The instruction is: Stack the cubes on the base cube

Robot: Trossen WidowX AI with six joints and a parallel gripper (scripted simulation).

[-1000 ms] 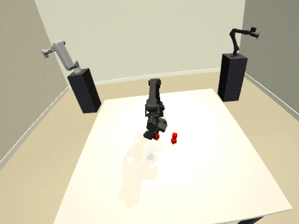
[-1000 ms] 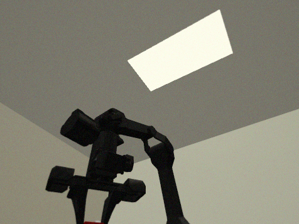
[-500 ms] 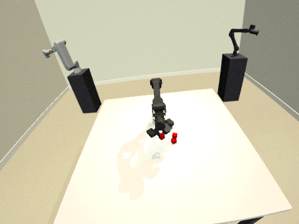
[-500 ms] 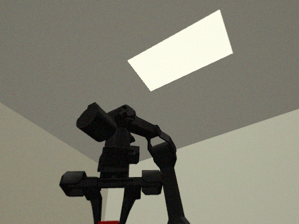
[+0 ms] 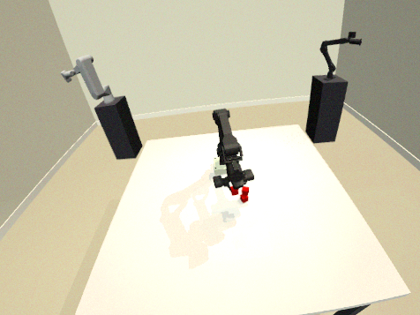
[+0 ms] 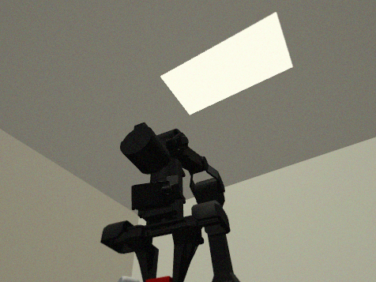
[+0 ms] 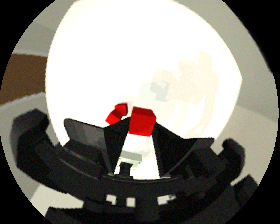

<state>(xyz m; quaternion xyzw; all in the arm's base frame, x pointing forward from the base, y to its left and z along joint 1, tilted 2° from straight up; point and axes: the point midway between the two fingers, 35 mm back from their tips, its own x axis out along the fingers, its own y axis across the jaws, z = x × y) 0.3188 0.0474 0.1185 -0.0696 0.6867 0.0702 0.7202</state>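
A red base cube (image 5: 244,198) stands on the white table (image 5: 282,243). A second red cube (image 5: 245,191) sits on top of it, shifted to one side. Both show left of the fingers in the wrist view, as two small red cubes (image 7: 114,117) (image 7: 121,108). My gripper (image 5: 234,188) (image 7: 141,121) is shut on the other loose red cube (image 5: 235,191) (image 7: 142,121), just left of the two stacked cubes in the top view. Its height above the table is hard to tell. A red patch (image 6: 159,280) shows at the bottom edge of the exterior view; the fingertips are cut off there.
A pale box-like object (image 5: 219,167) (image 7: 131,158) is on the table behind the gripper, beside the arm. Two other arms stand on dark pedestals (image 5: 119,128) (image 5: 326,110) beyond the table's far corners.
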